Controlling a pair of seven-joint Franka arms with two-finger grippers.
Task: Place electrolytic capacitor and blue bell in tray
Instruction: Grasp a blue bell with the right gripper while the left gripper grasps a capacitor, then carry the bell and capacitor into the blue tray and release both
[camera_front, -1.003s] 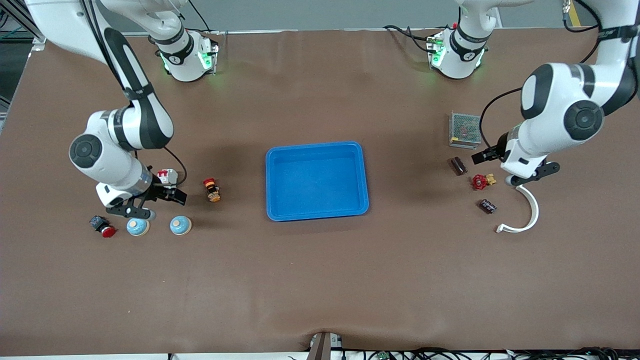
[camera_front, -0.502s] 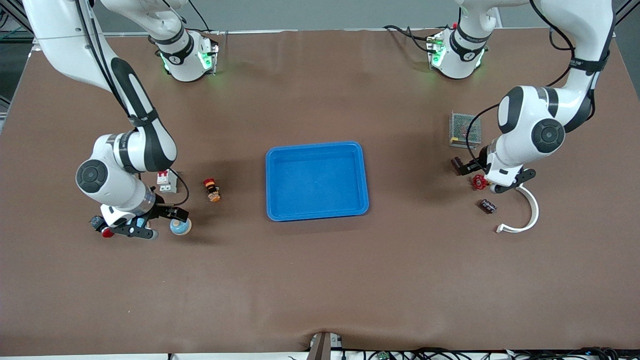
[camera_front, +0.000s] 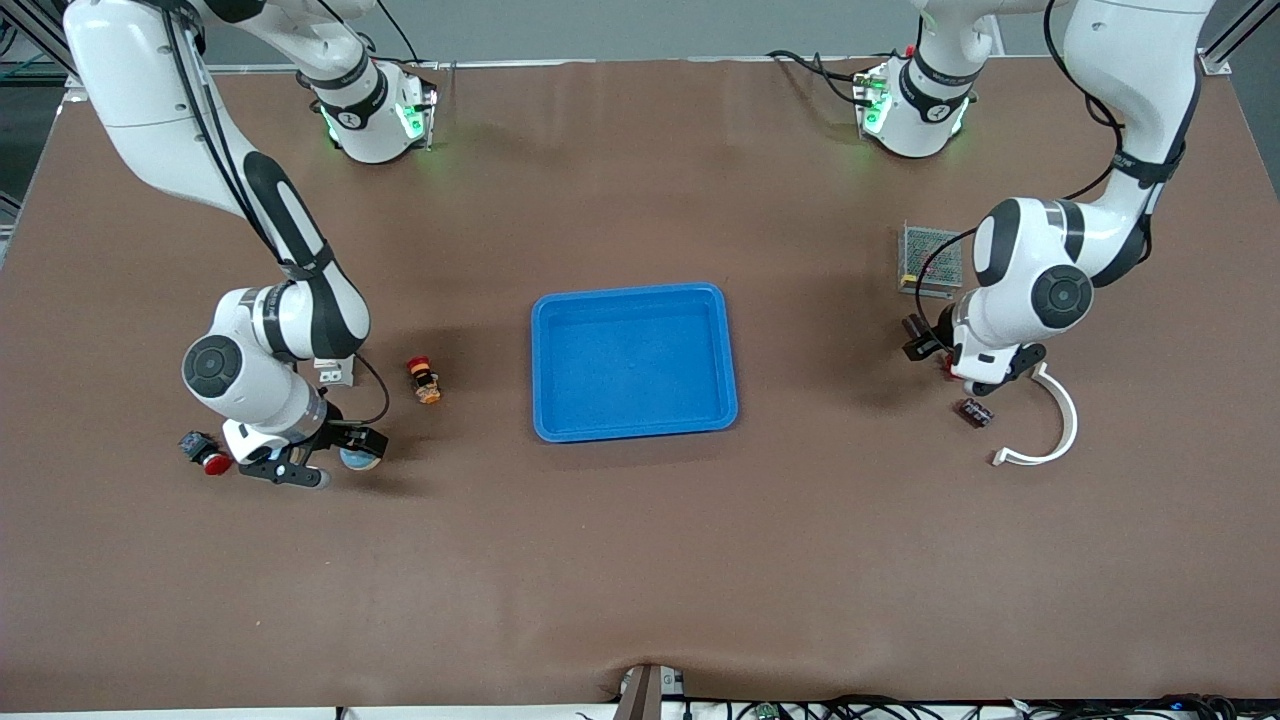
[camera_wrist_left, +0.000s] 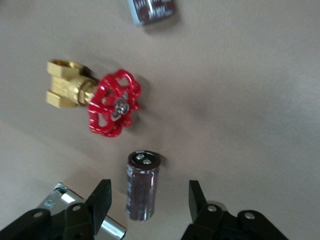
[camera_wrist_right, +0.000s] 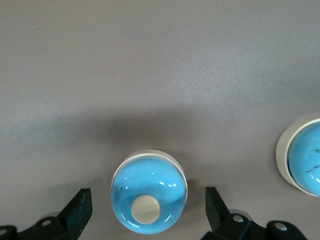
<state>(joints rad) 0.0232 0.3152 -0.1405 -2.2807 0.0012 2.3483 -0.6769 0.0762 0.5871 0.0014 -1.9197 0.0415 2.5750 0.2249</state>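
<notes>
Straddling one bell (camera_wrist_right: 149, 192) and one capacitor (camera_wrist_left: 142, 186), both grippers sit low over the table with jaws spread wide, gripping nothing.

Nearest the front camera, toward the right arm's end, the right gripper (camera_front: 310, 461) brackets one of two blue bells; the second bell (camera_wrist_right: 305, 158) sits just beside it, one red push button (camera_front: 207, 454) near. Toward the left arm's end lie two capacitors: the nearer one (camera_front: 976, 412) beside a white curved piece (camera_front: 1052, 424), the farther between the left gripper's (camera_wrist_left: 147, 205) fingers, next to one red-wheeled brass valve (camera_wrist_left: 95, 101). One blue tray (camera_front: 634, 361) sits mid-table, holding nothing. Both arms bend down steeply.
</notes>
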